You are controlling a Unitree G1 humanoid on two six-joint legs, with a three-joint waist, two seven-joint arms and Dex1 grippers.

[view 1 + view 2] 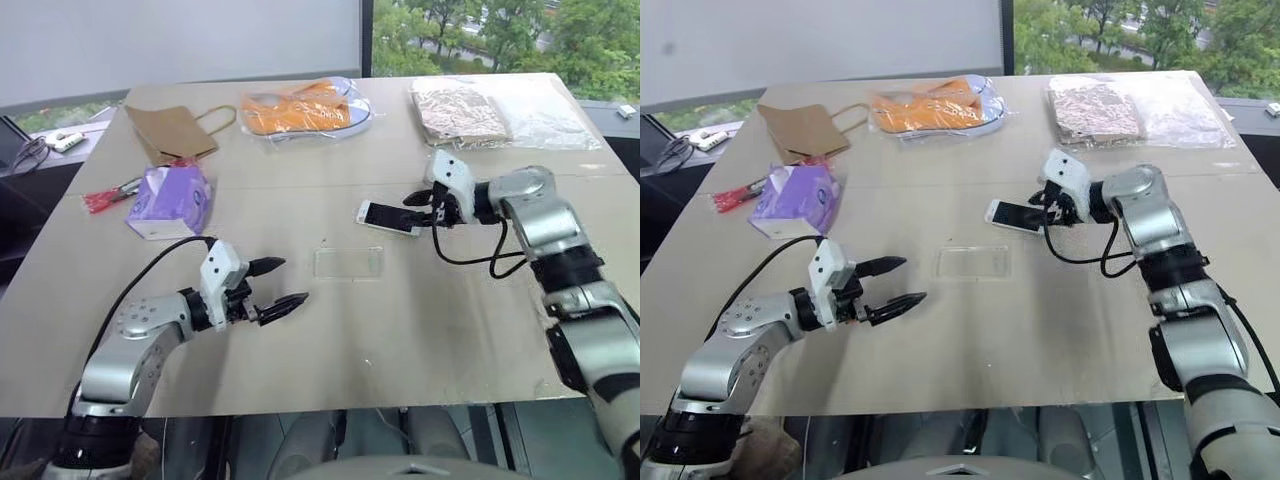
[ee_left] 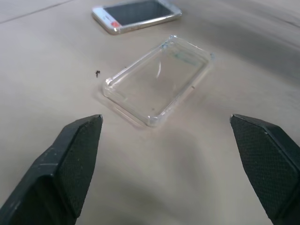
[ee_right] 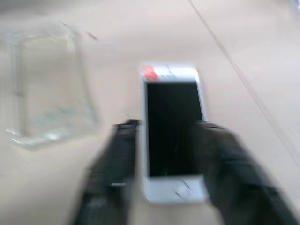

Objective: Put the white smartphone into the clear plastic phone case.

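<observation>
The white smartphone (image 1: 383, 215) lies screen up right of the table's middle, with its right end below the fingers of my right gripper (image 1: 415, 213). In the right wrist view both black fingers (image 3: 117, 154) show at the phone's (image 3: 173, 126) near end. The clear plastic phone case (image 1: 348, 263) rests hollow side up on the table (image 1: 420, 340), just in front and left of the phone. My left gripper (image 1: 294, 281) hovers open left of the case, pointing at it, with nothing between its fingers (image 2: 70, 159).
At the far left stand a purple tissue pack (image 1: 170, 200), a brown paper bag (image 1: 172, 132) and a small red item (image 1: 105, 197). A clear bag with orange contents (image 1: 305, 107) and bags with patterned contents (image 1: 460, 112) lie along the far edge.
</observation>
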